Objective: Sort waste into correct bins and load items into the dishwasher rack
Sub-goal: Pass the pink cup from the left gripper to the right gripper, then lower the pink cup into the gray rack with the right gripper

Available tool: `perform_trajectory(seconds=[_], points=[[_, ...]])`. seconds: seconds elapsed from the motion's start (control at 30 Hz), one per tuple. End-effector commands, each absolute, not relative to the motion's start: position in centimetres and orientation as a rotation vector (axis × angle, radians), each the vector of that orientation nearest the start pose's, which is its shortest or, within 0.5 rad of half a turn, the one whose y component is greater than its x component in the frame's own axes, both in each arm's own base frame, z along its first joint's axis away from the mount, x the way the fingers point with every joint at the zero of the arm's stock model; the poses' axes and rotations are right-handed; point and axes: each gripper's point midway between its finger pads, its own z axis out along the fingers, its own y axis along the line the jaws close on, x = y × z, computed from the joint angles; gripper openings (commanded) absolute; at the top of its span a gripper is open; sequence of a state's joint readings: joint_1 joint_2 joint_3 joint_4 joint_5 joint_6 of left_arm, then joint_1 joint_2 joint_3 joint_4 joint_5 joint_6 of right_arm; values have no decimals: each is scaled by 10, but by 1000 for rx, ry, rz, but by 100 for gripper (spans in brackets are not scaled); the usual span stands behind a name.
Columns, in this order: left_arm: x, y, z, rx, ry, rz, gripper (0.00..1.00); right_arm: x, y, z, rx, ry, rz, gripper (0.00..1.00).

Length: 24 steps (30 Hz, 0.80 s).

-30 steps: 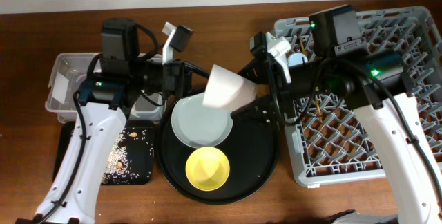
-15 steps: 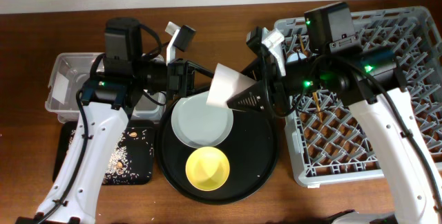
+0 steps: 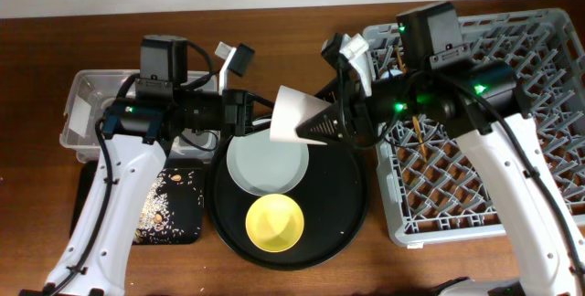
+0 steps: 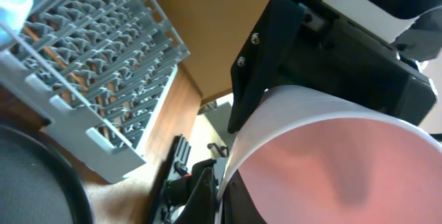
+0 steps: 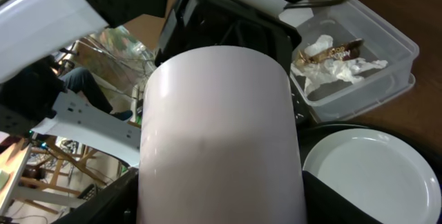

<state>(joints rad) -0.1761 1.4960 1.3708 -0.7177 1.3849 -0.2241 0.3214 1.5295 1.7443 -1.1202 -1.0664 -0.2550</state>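
Above the 12 o'clock rim of the round black tray [image 3: 344, 195], the pink cup [image 3: 292, 115] hangs on its side over the pale plate [image 3: 265, 163] — left gripper [image 3: 260, 115] pinched tight on its rim from 9 o'clock, right gripper [image 3: 315, 129] straddling its base from 3 o'clock; whether those fingers press, I cannot tell.

Round black tray [image 3: 345, 206] sits on wooden table [image 3: 37, 241].
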Motion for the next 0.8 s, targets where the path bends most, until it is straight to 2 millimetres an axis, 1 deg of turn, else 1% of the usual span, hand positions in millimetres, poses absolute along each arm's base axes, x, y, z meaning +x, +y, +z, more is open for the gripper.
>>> perform_trajectory(seconds=[0.0,0.1,0.13,0.17,0.2,0.27,0.33,0.37,0.43,0.47,0.5,0.57,0.67,0.7,0.77], points=[[296,-224,301,547,2193,-1686,5,278,248,373,-1062,1931,1256,65],[297,-224,301,544,2197,-1679,5,279,248,375,-1058,1927,1256,65],[297,-223,301,544,2197,-1678,4,279,248,375,-1059,1926,1255,65],[297,-224,301,545,2196,-1678,1,279,248,374,-1059,1927,1256,65],[297,-224,301,544,2196,-1678,0,279,248,374,-1058,1928,1256,65],[298,-223,300,545,2195,-1673,1,279,248,375,-1059,1927,1255,65],[301,-222,296,530,2214,-1636,19,281,247,373,-1053,1934,1241,65],[304,-221,294,520,2226,-1610,25,283,245,372,-1045,1942,1226,65],[314,-216,283,480,2270,-1505,50,293,238,367,-992,1993,1175,65],[322,-211,274,441,2309,-1407,84,301,231,363,-945,2036,1130,65],[330,-205,265,403,2344,-1314,99,308,225,357,-900,2080,1085,65],[339,-195,253,353,2390,-1198,99,312,217,351,-865,2123,1043,65],[346,-183,241,298,2440,-1070,99,317,199,333,-794,2243,936,65],[347,-179,236,278,2463,-1029,99,318,187,322,-756,2313,863,65],[347,-170,227,238,2514,-953,99,321,153,297,-631,2488,658,65]])
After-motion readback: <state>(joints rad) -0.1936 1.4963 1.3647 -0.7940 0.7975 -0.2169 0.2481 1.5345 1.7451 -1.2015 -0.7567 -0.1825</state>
